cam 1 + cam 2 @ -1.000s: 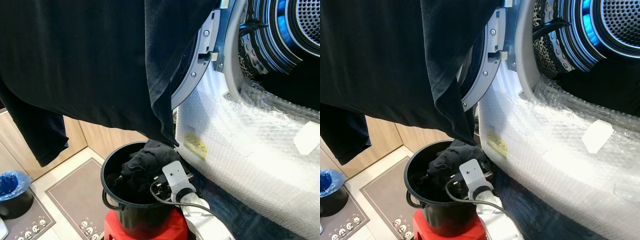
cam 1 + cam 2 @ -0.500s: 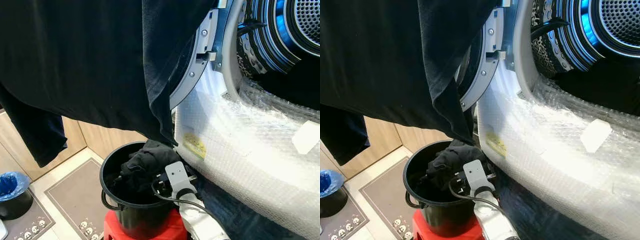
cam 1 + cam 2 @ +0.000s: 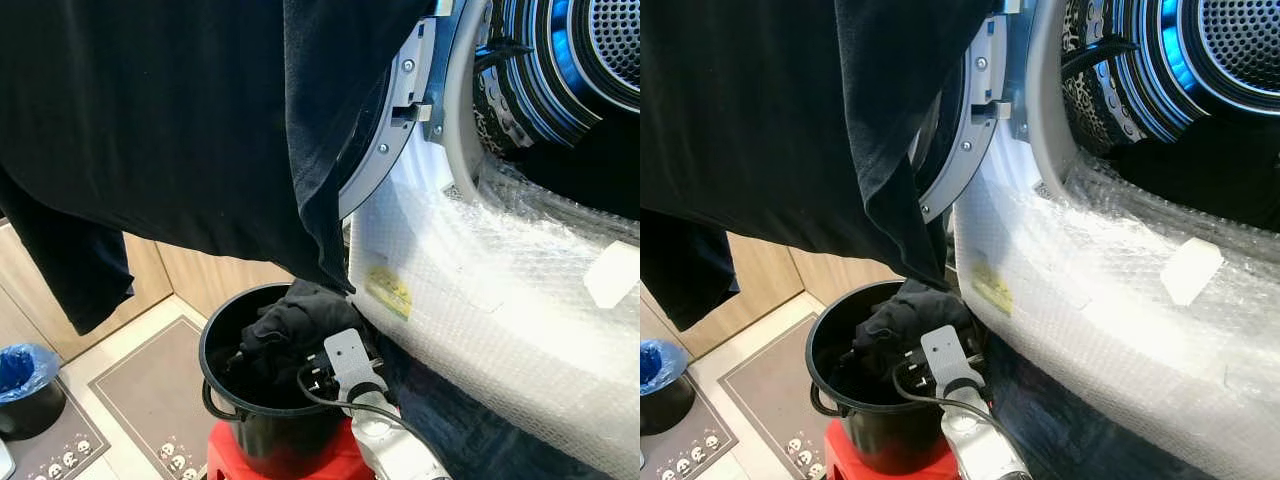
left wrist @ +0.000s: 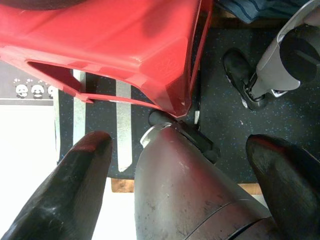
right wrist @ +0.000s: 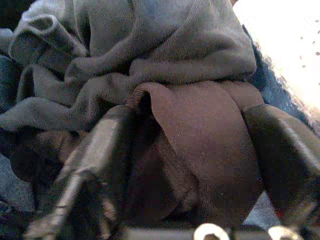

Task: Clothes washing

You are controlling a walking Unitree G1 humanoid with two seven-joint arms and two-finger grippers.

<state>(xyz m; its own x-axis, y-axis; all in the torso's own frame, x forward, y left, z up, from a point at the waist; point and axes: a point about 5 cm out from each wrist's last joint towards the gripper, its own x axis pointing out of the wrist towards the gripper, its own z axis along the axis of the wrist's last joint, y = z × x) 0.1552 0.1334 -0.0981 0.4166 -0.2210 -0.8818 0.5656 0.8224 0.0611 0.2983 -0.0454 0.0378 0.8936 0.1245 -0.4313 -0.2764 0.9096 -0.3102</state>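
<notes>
Where right claw (image 5: 195,150) straddles clothes (image 3: 290,325), seemingly bunched, no axis

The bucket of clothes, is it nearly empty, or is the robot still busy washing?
Done: the washer door stands open, and something dark already lies in the drum. In hand: the right gripper is down in the black bucket, its fingers either side of a fold of dark clothing. Left: lifting that piece out and loading the rest of the pile.
</notes>
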